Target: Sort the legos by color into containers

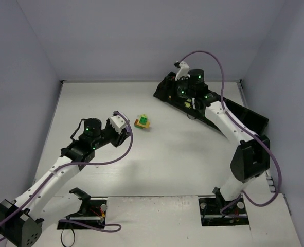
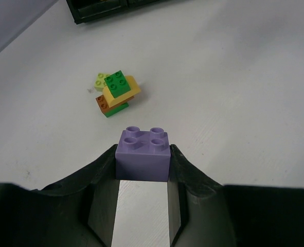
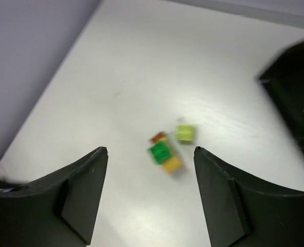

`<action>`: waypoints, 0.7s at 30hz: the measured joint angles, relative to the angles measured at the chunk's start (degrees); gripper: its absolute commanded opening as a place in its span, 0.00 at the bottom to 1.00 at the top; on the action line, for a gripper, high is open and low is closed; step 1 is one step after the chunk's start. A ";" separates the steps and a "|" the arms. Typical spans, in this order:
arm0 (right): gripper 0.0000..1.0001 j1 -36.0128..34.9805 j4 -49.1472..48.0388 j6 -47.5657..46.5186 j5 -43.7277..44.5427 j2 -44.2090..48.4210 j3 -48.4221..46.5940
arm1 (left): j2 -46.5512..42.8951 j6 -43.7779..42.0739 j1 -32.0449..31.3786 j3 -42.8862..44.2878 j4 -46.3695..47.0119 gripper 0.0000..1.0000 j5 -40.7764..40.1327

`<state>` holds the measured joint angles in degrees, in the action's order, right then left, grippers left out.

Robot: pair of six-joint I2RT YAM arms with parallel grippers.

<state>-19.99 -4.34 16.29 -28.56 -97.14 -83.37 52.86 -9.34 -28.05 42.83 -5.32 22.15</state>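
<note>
Pinching lilac brick [image 2: 143,149] by its side faces, studs up: left gripper [image 2: 143,163] | right gripper [image 3: 150,153] is hanging spread, empty | other legos [image 1: 142,122] are sitting clustered just ahead of left jaws | containers [image 1: 249,117] are lying well beyond, nearer right arm

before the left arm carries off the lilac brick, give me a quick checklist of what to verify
1. Grip on the lilac brick: ok, it sits squarely between the left gripper fingers, studs up.
2. Clearance from the pile: ok, the stacked bricks lie ahead of the held brick, apart from it.
3. Right gripper unloaded: ok, open with nothing between its fingers.
4. Drop zone free: no, the right gripper hangs over the left end of the black container tray.
5. Compartment for lilac: cannot tell, the tray's insides are hidden or blurred.
</note>
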 measured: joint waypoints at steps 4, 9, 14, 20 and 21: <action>0.68 -6.40 -0.44 0.72 -8.37 4.13 3.02 | 1.81 -1.73 0.02 0.44 0.92 0.02 0.52; 0.68 -13.16 -0.50 3.21 -12.79 4.52 6.43 | 2.82 -2.71 0.02 1.73 2.54 0.02 0.70; 0.68 -15.85 -1.64 6.01 -13.84 4.50 7.85 | 3.76 -3.28 0.00 2.89 4.00 0.02 1.11; 0.67 -17.86 -4.11 8.41 -14.14 4.39 8.28 | 4.57 -3.48 0.02 2.89 4.35 0.02 1.55; 0.67 -18.03 -4.44 8.66 -14.14 4.31 8.28 | 4.57 -3.48 0.02 2.89 4.35 0.02 1.57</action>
<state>-38.02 -8.78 24.95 -42.70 -92.84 -75.09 57.43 -12.82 -28.03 45.71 -0.97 23.73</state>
